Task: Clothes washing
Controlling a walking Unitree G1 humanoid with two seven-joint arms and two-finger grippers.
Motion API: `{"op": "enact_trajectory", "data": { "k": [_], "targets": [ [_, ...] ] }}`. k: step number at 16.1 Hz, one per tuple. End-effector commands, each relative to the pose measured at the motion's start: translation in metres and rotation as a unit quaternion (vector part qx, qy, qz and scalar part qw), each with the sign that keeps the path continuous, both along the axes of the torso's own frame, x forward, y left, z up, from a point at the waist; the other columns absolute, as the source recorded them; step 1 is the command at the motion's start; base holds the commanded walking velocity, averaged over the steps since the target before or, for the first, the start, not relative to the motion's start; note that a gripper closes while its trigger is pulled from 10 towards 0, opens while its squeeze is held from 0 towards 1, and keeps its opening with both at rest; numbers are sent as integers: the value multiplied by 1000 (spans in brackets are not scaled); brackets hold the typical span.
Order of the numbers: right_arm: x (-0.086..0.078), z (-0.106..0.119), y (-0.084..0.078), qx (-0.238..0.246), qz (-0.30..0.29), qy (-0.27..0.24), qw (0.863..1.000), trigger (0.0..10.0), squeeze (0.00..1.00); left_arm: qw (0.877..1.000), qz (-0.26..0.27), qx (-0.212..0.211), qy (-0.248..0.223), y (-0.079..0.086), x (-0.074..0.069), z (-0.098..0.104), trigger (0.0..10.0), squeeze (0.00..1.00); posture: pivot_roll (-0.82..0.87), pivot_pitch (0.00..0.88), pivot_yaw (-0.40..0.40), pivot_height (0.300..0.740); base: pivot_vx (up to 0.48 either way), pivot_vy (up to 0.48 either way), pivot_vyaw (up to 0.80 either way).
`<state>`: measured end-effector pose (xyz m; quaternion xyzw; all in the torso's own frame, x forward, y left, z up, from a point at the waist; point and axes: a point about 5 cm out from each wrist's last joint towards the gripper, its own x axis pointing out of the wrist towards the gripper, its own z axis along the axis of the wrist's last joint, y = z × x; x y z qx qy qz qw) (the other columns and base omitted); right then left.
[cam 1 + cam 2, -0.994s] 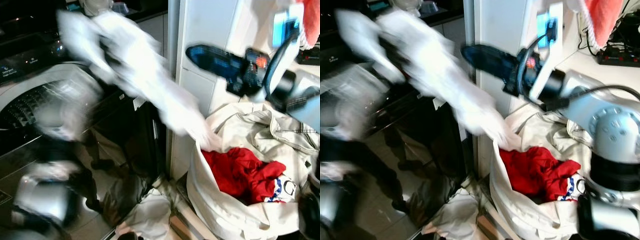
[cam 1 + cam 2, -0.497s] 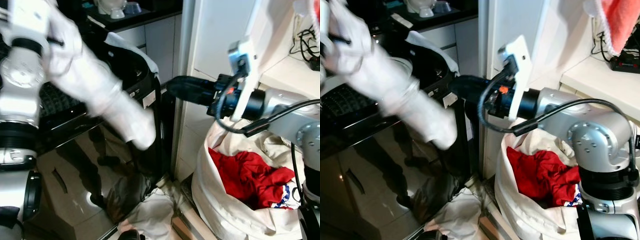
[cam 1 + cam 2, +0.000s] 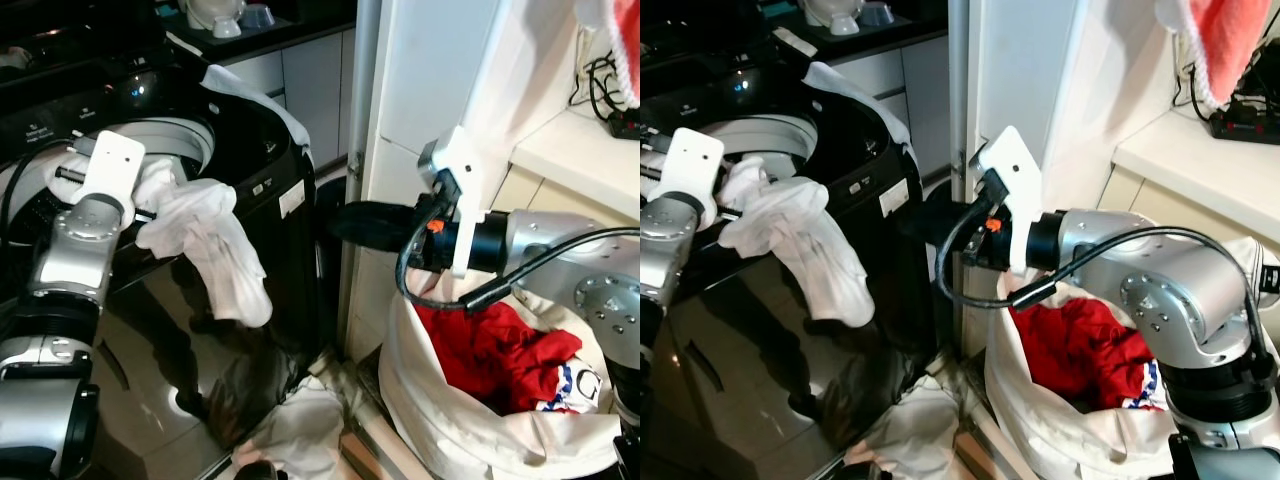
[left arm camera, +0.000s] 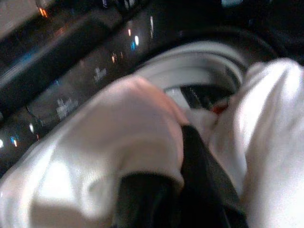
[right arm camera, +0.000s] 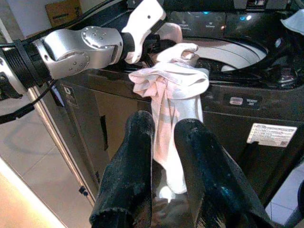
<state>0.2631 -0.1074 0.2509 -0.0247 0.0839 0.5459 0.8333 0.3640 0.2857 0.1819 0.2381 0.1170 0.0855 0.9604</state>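
Note:
A white garment (image 3: pixel 215 240) drapes over the front rim of the black top-load washer (image 3: pixel 285 165) and hangs down its glossy front. My left gripper (image 3: pixel 150 195) is shut on the garment's upper end at the edge of the drum opening (image 3: pixel 770 135). In the left wrist view a black finger (image 4: pixel 197 190) is wrapped in the white cloth. My right gripper (image 5: pixel 164 126) points towards the washer from beside the white cabinet, open with nothing between its fingers. Below my right arm stands a cream laundry bag (image 3: pixel 435 420) holding a red garment (image 3: pixel 495 345).
Another white cloth (image 3: pixel 300 425) lies on the floor between washer and bag. A white cloth (image 3: pixel 250 95) rests on the washer's back corner. The white cabinet (image 3: pixel 430 70) stands close beside the washer. A red towel (image 3: pixel 1220 40) hangs over the counter at right.
My left arm has swung the white garment down from high up to the washer's rim, where it now hangs. My right arm has dropped lower in front of the bag. The camera has shifted.

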Motion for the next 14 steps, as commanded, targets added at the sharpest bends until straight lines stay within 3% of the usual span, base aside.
{"op": "enact_trajectory", "data": {
  "k": [1, 7, 10, 13, 14],
  "targets": [
    [-1, 1, 1, -11, 4, -14, 1000, 10000, 0, 998, -13, -38, 45, 7, -9, -7, 10000, 1000, 12, 0, 56, 740, 0, 0, 0],
    [1, 0, -2, -16, -1, -17, 1000, 10000, 0, 998, -24, -45, 42, 30, -22, 22, 10000, 1000, 24, 0, 46, 740, 0, 0, 0],
    [10, 5, -6, -11, -23, -27, 999, 10000, 0, 992, -101, -76, 3, 24, -29, 60, 10000, 1000, 41, 0, 41, 740, 0, 0, 0],
    [15, 8, -9, -10, -36, -34, 999, 10000, 0, 991, -117, -65, -17, 22, -30, 79, 10000, 1000, 41, 0, 41, 740, 0, 0, 0],
    [18, 9, -12, -7, -50, -37, 998, 10000, 0, 990, -122, -49, -54, 22, -29, 99, 10000, 1000, 44, 0, 40, 740, 0, 0, 0]
  ]
}}
